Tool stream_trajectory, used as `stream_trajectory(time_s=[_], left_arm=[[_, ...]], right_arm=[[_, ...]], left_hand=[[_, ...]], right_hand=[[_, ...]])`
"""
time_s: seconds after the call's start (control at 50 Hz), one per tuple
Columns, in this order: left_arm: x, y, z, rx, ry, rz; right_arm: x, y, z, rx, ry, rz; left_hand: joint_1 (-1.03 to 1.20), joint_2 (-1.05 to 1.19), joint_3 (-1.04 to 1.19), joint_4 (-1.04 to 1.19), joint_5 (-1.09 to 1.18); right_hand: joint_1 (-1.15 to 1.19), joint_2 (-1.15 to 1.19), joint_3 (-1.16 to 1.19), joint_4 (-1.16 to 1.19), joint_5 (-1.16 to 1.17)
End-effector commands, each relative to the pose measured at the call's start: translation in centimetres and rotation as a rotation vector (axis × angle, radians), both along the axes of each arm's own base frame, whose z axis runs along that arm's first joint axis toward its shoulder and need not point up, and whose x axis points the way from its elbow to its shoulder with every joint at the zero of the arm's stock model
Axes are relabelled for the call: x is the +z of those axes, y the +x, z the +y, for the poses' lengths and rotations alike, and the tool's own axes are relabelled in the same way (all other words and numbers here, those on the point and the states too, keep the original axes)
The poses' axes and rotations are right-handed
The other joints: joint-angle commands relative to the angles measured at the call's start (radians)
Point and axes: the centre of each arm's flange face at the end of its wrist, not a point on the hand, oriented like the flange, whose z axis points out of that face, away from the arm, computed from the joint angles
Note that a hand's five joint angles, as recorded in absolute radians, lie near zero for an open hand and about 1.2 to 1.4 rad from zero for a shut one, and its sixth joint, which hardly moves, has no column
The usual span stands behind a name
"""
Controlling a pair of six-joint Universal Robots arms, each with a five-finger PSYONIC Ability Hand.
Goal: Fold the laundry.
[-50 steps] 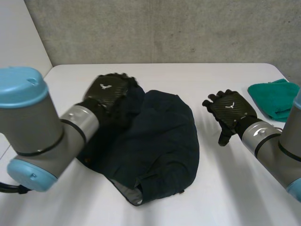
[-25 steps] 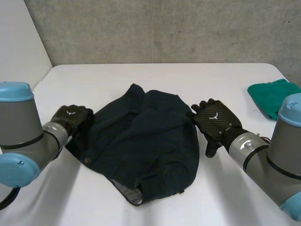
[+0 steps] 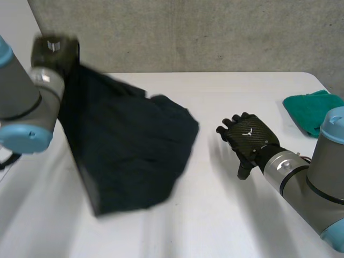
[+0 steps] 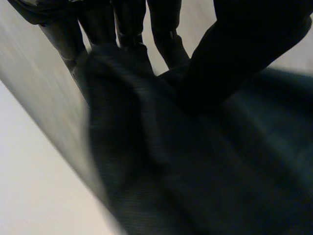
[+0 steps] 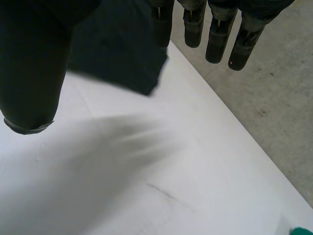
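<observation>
Navy garment, dark and bulky, hangs from the left hand, which is raised high over the bench's far left side. From there the cloth drapes down and slants toward the middle of the bench. Its lower part rests on the white surface and its loose edge reaches toward the right hand.

In the left wrist view you find that hand's fingers curled over a bunched fold of the garment, with the thumb closing from the other side, so the hand is grasping the cloth. The right hand hovers low over the bench, just beside the loose edge and apart from it. In its own wrist view its fingers are straight and released, the thumb is spread wide, and a dark corner of the garment lies just beyond the fingertips.

The garment's long axis runs from the raised left hand down to that low corner. The free corner lies toward the robot's left from the right hand, and the right hand is clearly the nearer one to it. You would likely reach the right hand that way to take the corner and spread the cloth out flat.

A folded green cloth sits at the bench's far right edge, well apart from the garment.
</observation>
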Motion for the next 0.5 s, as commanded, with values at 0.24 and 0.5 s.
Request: stream_trajectory(time_s=[0.24,0.5], left_arm=[[-2.5,-18.8,16.4,-0.716,-0.092,0.022],[-8.1,-21.0,22.3,-0.859,0.048,-0.035]], right_arm=[[2.8,-3.7,-3.9,-0.249,-0.096,-0.016],[4.5,-7.4,-7.7,-0.381,-0.177,-0.041]], left_hand=[[0.262,0.202,0.208,0.198,0.237],[-0.88,-0.939,-0.933,-0.943,-0.904]], right_hand=[[-0.029,-0.048,-0.041,-0.036,-0.05],[-0.029,-0.048,-0.041,-0.036,-0.05]])
